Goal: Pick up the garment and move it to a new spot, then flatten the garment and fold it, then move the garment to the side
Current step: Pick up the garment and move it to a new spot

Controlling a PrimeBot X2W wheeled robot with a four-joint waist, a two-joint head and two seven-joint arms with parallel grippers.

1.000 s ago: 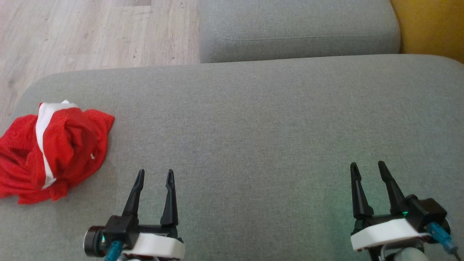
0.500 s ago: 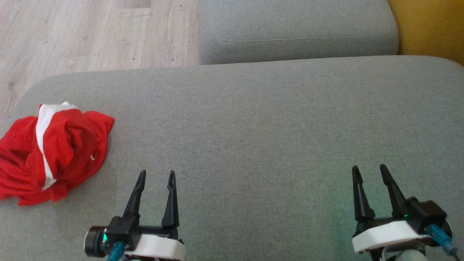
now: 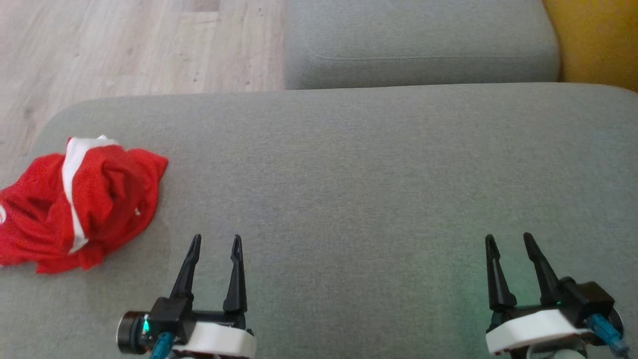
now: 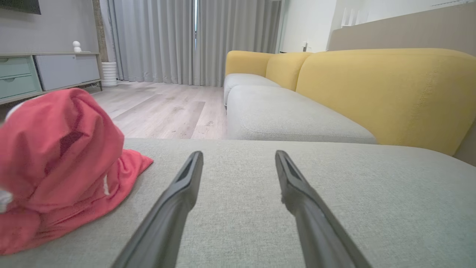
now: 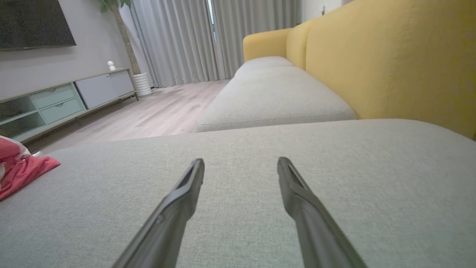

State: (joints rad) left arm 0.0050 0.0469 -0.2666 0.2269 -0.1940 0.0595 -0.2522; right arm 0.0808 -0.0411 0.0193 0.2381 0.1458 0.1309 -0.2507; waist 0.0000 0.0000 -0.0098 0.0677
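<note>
The garment [image 3: 84,209] is a red mesh piece with a white stripe, crumpled in a heap at the left edge of the grey sofa seat [image 3: 349,174]. It also rises at the left of the left wrist view [image 4: 59,163] and peeks in at the far left of the right wrist view [image 5: 18,169]. My left gripper [image 3: 216,242] hovers low over the seat, just right of the heap, open and empty. Far to the right, my right gripper [image 3: 509,239] is open and empty too.
A second grey seat cushion [image 3: 418,45] lies beyond the seat, with the yellow backrest [image 3: 593,40] at the right. Wooden floor [image 3: 124,45] runs past the seat's left and far edges. A low cabinet [image 5: 67,98] and grey curtains [image 4: 193,41] stand across the room.
The head camera has shifted slightly, so the seat and garment slid right in the picture. The garment keeps its place on the seat, but both grippers have shifted slightly left relative to the seat.
</note>
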